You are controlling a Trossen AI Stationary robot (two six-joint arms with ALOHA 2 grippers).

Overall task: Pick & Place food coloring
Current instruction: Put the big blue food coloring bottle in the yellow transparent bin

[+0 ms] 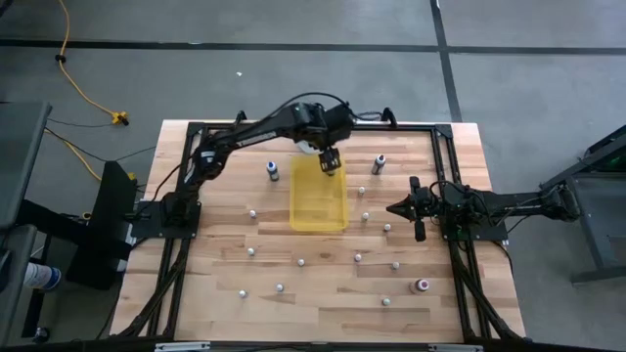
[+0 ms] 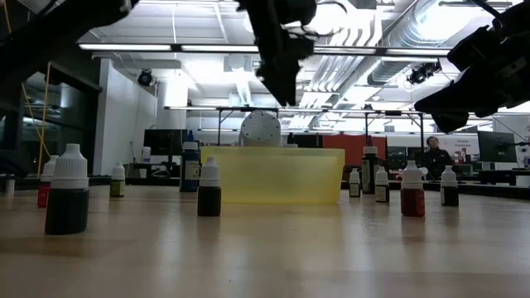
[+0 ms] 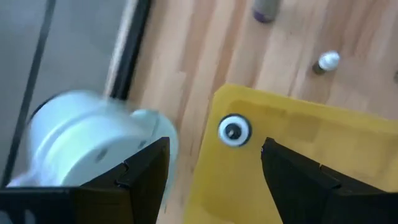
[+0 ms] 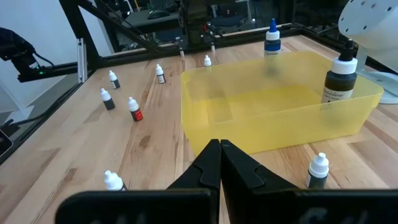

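Note:
A small dark bottle with a white cap stands upright in the far corner of the yellow tray; it also shows in the right wrist view. My left gripper is open above it, over the tray's far end, and touches nothing. Several tiny white-capped bottles stand scattered on the table, such as one right of the tray and one at its left. My right gripper is shut and empty, right of the tray.
A large white cylindrical container stands just beyond the tray's far end, close to my left gripper. A taller blue bottle, a dark one and a reddish one stand on the table. Black frame rails run along the table's edges.

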